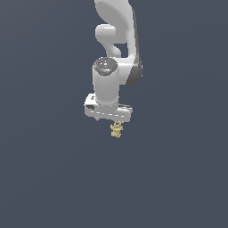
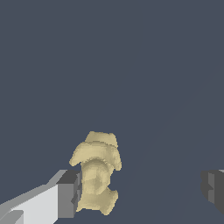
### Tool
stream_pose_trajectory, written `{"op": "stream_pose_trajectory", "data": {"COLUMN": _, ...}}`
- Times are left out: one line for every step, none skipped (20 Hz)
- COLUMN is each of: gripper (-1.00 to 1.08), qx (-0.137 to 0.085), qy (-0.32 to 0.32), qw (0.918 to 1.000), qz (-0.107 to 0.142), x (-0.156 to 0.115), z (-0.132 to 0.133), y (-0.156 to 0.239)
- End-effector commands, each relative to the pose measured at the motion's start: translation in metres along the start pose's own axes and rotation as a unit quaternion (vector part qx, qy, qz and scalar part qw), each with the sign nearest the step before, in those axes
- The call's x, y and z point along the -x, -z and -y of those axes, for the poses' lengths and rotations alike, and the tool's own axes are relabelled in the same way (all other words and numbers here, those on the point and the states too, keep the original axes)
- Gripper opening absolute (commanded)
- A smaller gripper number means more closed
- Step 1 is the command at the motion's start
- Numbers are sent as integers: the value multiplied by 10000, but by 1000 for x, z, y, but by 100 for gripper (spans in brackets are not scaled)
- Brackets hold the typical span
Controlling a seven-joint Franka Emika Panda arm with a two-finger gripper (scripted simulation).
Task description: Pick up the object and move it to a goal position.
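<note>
The object (image 1: 116,130) is a small pale yellow-tan knobbly lump just below the white hand of my gripper (image 1: 115,122) in the exterior view. In the wrist view the object (image 2: 96,173) stands between the fingers, right against one dark finger pad (image 2: 69,194). The other finger pad (image 2: 213,188) is far from it, with a wide gap of bare surface between. My gripper (image 2: 142,192) is open and has no hold on the object.
A plain dark blue-grey surface (image 1: 53,178) fills both views. The white arm (image 1: 116,40) rises straight above the gripper. Nothing else shows.
</note>
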State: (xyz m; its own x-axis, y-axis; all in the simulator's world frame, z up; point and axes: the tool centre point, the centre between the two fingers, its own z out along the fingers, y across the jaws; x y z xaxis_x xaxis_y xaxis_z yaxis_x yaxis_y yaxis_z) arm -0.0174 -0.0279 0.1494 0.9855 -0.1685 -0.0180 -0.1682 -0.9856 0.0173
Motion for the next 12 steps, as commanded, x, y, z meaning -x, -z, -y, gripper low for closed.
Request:
{"op": "stream_pose_trajectory", "data": {"gripper": 100, "qx": -22, "qy": -134, "qw": 9999, "qz": -21, "x": 8, "z": 11, "y": -10}}
{"op": "stream_pose_trajectory", "data": {"gripper": 100, "qx": -31, "qy": -193, "qw": 9998, "qz": -30, "x": 11, "z": 15, "y": -14}}
{"op": "stream_pose_trajectory", "data": {"gripper": 100, "qx": -40, "qy": -248, "qw": 9997, "qz": -39, "x": 15, "z": 19, "y": -17}}
{"op": "stream_pose_trajectory", "data": {"gripper": 100, "qx": -48, "qy": -299, "qw": 9995, "qz": -47, "x": 18, "z": 23, "y": -20}}
{"op": "stream_pose_trajectory", "data": {"gripper": 100, "qx": -56, "qy": -345, "qw": 9994, "qz": -54, "x": 21, "z": 26, "y": -23}}
{"op": "stream_pose_trajectory", "data": {"gripper": 100, "qx": -62, "qy": -387, "qw": 9992, "qz": -60, "x": 23, "z": 29, "y": -26}}
{"op": "stream_pose_trajectory", "data": {"gripper": 100, "qx": -68, "qy": -425, "qw": 9991, "qz": -65, "x": 26, "z": 31, "y": -28}}
{"op": "stream_pose_trajectory", "data": {"gripper": 100, "qx": -74, "qy": -458, "qw": 9989, "qz": -70, "x": 28, "z": 34, "y": -31}}
{"op": "stream_pose_trajectory", "data": {"gripper": 100, "qx": -78, "qy": -487, "qw": 9988, "qz": -74, "x": 30, "z": 36, "y": -32}}
{"op": "stream_pose_trajectory", "data": {"gripper": 100, "qx": -82, "qy": -511, "qw": 9986, "qz": -77, "x": 31, "z": 37, "y": -34}}
{"op": "stream_pose_trajectory", "data": {"gripper": 100, "qx": -86, "qy": -531, "qw": 9985, "qz": -80, "x": 33, "z": 39, "y": -35}}
{"op": "stream_pose_trajectory", "data": {"gripper": 100, "qx": -88, "qy": -547, "qw": 9984, "qz": -82, "x": 34, "z": 40, "y": -36}}
